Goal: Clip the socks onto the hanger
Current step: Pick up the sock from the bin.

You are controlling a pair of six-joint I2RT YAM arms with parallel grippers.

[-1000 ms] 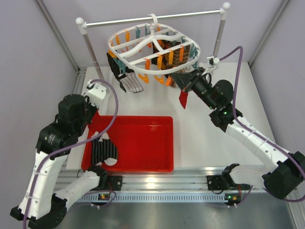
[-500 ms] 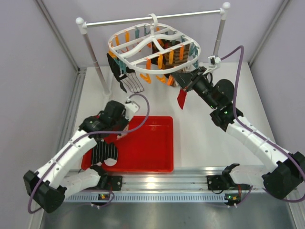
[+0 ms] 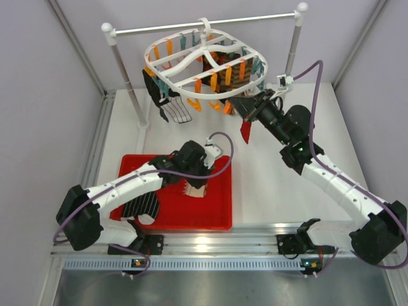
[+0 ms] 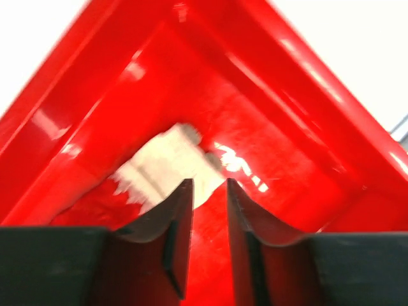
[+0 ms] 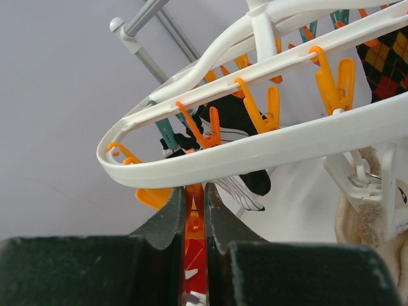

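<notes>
Orange clip clamped in right hand [image 5: 194, 210] beneath hanger [image 5: 255, 150], red sock below it; left hand [image 4: 209, 191] parted above beige sock [image 4: 166, 166] in tray [image 4: 306, 108].

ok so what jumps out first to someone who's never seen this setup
The big white hanger bristling with orange and teal clips, hung from a rod at the back. Next the bright red tray at the near left, where the left end effector hovers open over a pale sock. At the hanger's rim, the right end effector pinches an orange clip, with a dark red sock below it.
</notes>
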